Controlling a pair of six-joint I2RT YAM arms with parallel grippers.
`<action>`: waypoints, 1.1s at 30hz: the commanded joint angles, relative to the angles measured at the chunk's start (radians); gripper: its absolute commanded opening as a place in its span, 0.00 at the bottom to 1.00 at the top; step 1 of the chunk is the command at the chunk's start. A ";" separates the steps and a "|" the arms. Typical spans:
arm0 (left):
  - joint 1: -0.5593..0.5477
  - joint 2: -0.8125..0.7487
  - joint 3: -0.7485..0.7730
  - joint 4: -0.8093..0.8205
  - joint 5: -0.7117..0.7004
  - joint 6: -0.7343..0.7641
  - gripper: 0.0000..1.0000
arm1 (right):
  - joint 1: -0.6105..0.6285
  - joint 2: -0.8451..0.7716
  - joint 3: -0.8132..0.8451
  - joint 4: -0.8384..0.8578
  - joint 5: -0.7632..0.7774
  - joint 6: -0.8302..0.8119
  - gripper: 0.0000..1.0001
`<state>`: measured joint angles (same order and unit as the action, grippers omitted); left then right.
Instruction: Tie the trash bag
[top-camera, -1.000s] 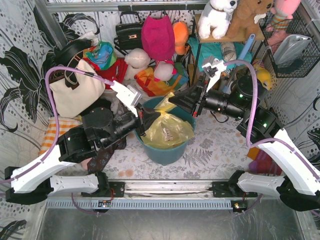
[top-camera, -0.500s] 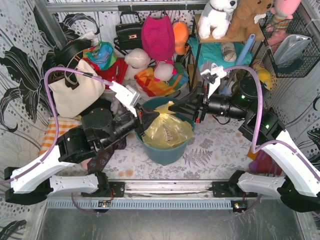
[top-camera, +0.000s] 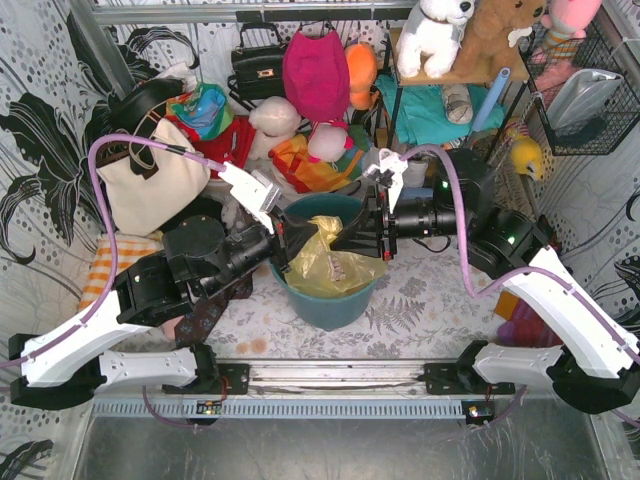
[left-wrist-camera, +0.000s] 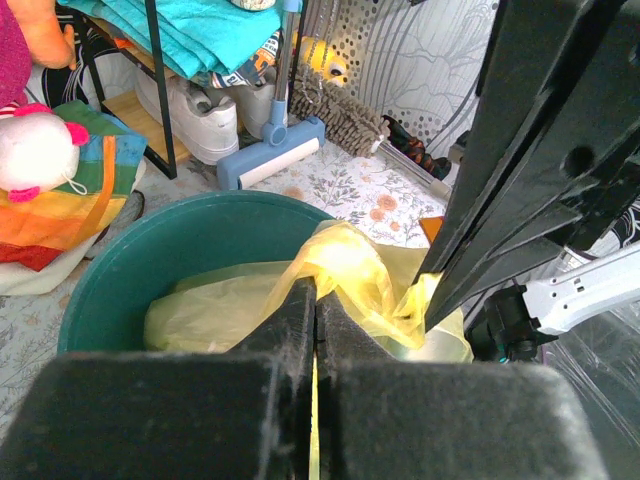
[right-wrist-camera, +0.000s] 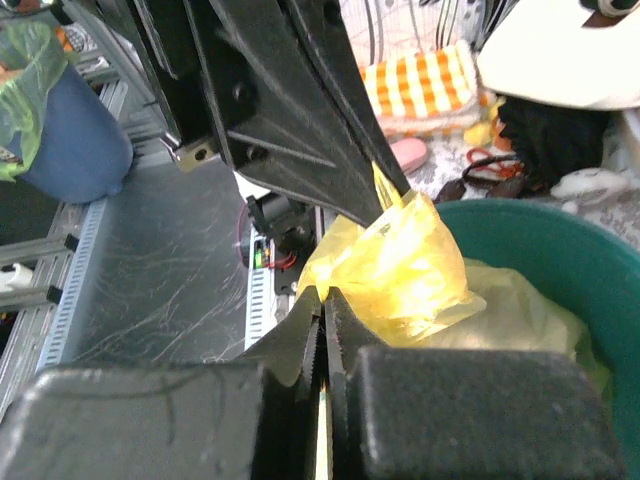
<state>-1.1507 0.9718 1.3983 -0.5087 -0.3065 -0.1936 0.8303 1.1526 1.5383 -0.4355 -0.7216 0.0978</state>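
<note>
The yellow-green trash bag (top-camera: 322, 262) sits in the round teal bin (top-camera: 330, 295) at the table's middle. My left gripper (top-camera: 300, 237) is shut on a pulled-up flap of the bag at the bin's left; the flap (left-wrist-camera: 345, 270) shows between its closed fingers (left-wrist-camera: 300, 315). My right gripper (top-camera: 340, 238) is shut on another flap over the bin's middle; the flap (right-wrist-camera: 400, 265) rises from its closed fingers (right-wrist-camera: 345, 320). The two grippers meet tip to tip above the bag. Crumpled paper shows faintly through the plastic.
Bags, plush toys and a white tote (top-camera: 150, 180) crowd the back and left. A shelf with teal cloth (top-camera: 430, 105) stands at the back right, a wire basket (top-camera: 590, 90) on the right wall. A checked cloth (top-camera: 115, 262) lies left of the bin.
My right gripper has moved toward the front over the bin's middle, carrying its flap along. The left gripper has held still.
</note>
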 joint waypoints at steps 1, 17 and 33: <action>0.005 -0.002 0.009 0.039 -0.004 -0.009 0.00 | 0.004 0.012 0.040 -0.084 -0.066 -0.074 0.00; 0.009 -0.001 0.013 0.037 0.009 -0.015 0.00 | 0.054 0.053 0.061 -0.227 0.020 -0.155 0.00; 0.009 -0.008 0.017 0.032 0.029 -0.023 0.00 | 0.074 0.175 0.312 -0.578 0.180 -0.376 0.00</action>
<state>-1.1484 0.9718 1.3983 -0.5095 -0.2905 -0.2081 0.8993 1.2957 1.7691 -0.8906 -0.5892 -0.1860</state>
